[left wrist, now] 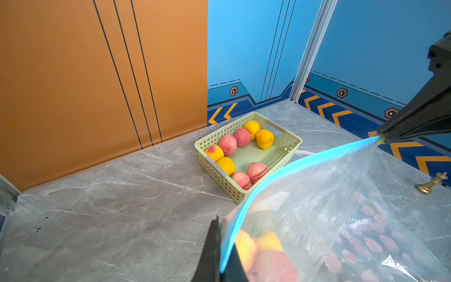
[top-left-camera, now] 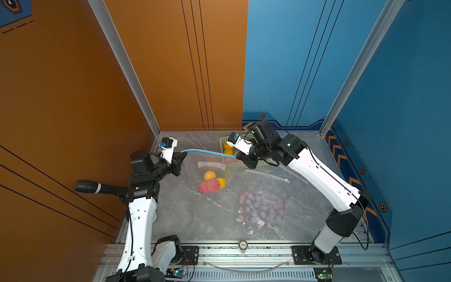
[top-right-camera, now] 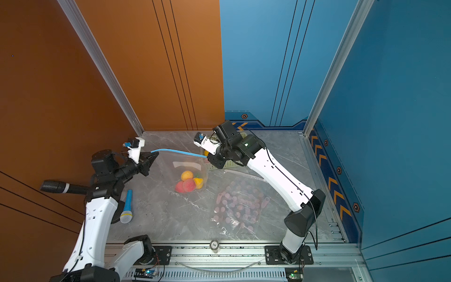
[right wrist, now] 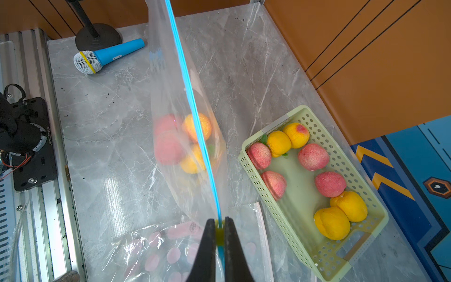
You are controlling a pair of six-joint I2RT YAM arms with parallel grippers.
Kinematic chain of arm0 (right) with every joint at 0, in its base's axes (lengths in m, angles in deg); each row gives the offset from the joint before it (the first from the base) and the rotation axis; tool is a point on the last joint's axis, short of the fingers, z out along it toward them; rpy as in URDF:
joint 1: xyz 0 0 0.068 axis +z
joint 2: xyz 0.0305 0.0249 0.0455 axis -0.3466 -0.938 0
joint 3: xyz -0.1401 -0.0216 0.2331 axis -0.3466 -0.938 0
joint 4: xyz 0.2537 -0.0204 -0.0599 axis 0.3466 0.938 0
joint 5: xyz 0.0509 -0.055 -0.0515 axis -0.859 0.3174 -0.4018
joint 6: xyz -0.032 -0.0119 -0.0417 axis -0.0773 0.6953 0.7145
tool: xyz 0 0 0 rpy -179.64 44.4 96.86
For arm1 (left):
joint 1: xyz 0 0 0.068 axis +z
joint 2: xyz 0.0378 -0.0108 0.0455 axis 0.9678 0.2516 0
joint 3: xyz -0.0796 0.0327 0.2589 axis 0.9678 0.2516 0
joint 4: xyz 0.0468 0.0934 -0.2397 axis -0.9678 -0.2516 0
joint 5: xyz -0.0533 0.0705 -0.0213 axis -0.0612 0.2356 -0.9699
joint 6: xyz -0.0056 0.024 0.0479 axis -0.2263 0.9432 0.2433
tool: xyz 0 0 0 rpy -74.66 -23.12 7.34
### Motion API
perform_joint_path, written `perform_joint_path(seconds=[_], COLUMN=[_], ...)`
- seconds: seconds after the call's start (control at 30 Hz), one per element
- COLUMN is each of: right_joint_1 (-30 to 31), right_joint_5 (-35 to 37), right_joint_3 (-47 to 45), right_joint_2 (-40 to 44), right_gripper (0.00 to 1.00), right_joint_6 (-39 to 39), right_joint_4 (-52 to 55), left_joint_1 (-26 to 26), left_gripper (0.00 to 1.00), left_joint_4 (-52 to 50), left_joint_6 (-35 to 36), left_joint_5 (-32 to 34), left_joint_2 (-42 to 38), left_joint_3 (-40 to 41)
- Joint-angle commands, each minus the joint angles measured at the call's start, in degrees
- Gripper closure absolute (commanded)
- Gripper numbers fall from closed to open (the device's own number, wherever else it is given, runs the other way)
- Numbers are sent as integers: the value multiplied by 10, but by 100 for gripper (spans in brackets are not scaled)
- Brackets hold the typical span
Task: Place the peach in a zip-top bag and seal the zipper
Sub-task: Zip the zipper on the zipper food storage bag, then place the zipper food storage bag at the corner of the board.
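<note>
Right wrist view: my right gripper [right wrist: 220, 220] is pinched on the yellow slider [right wrist: 219, 234] of the blue zipper strip [right wrist: 192, 102]. The clear plastic zip-top bag [right wrist: 168, 80] hangs below it, with pink and yellow peaches [right wrist: 168, 149] inside. Beyond, my left gripper [top-left-camera: 183, 154] pinches the far end, so the strip stands taut for sealing.

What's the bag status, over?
Both shut on blue zipper strip ends: left gripper, right gripper. Between them clear plastic zip-top bag, pink and yellow peaches inside. Nothing blocking.
</note>
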Motion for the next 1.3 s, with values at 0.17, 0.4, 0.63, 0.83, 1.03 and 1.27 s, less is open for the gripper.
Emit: perform_joint_path(seconds=[0.17, 0.4, 0.63, 0.83, 1.03, 1.27], right_joint_1=[-7, 3, -7, -48, -59, -61], right_joint_5=[-6, -2, 79, 152, 162, 159], right_joint_3=[-10, 4, -15, -55, -92, -110], right_joint_2=[18, 22, 74, 113, 123, 122], right_gripper=[94, 45, 20, 18, 18, 18], right_joint_6=[-24, -52, -133, -215, -240, -251], right_joint_4=[6, -23, -105, -149, -156, -171], left_joint_1=[9, 10, 10, 11, 9, -5], left_gripper=[100, 100, 100, 100, 100, 100], left_joint_4=[25, 34, 9, 41, 57, 74], left_joint_6=[-12, -47, -122, -206, -250, -273], left_joint_5=[15, 31, 159, 246, 339, 429], left_joint_2=[0, 15, 80, 146, 239, 360], left_joint_3=[7, -23, -131, -178, -256, -370])
